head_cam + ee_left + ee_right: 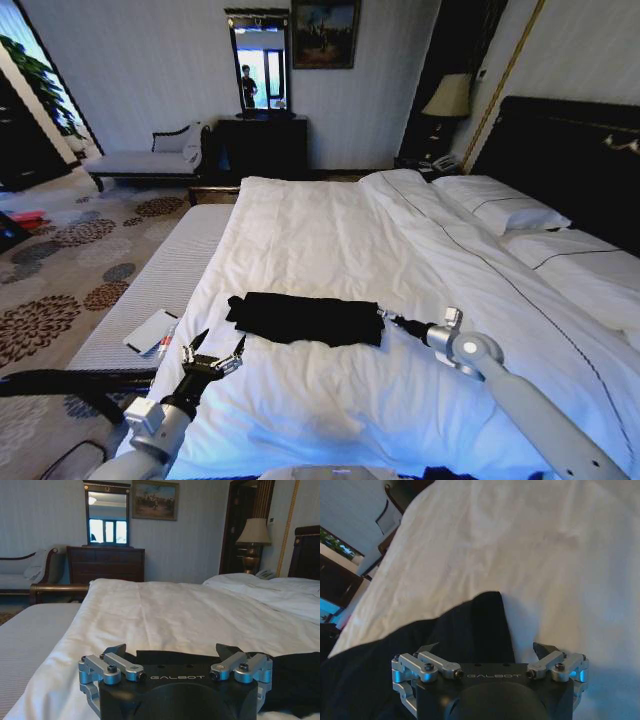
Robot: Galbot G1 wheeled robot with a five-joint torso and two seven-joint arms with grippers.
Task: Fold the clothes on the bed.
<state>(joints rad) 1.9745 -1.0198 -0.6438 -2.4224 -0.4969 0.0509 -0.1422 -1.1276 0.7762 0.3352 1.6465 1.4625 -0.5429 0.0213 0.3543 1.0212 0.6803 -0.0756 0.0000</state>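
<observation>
The clothes, a black T-shirt (305, 318), lie folded into a long flat strip on the white duvet of the bed (330, 240), near its front edge. My left gripper (215, 352) hovers open just short of the strip's left end; in the left wrist view its fingers (117, 651) stand wide apart, with the black T-shirt (295, 680) beyond them. My right gripper (385, 316) is at the strip's right end, open. In the right wrist view the end of the black T-shirt (470, 625) lies under and between its spread fingers (544, 649).
A grey padded bench (150, 290) runs along the bed's left side with a white booklet (152, 330) on it. Pillows (510, 215) and the dark headboard (570, 150) are at the right. A dresser (262, 145), a chaise (150, 160) and a lamp (450, 97) stand along the far wall.
</observation>
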